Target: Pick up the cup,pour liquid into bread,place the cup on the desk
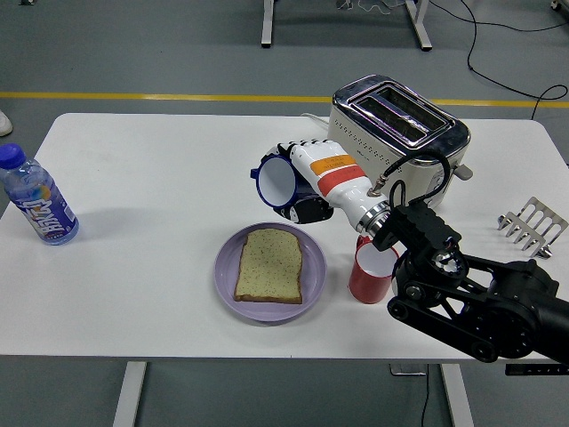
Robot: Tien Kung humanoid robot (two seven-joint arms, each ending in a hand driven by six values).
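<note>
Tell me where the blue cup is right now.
In the head view the blue cup is held tipped in the right hand, above the table just beyond the plate holding the bread.

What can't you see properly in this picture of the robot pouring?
- Head view: any liquid inside the blue cup; its tipped white inside shows nothing clear.
- Right robot hand: its palm side is hidden behind the cup.
- Red cup: its rim is partly covered by the black arm.
- Water bottle: label print too small.
- Left arm: outside the picture.
</note>
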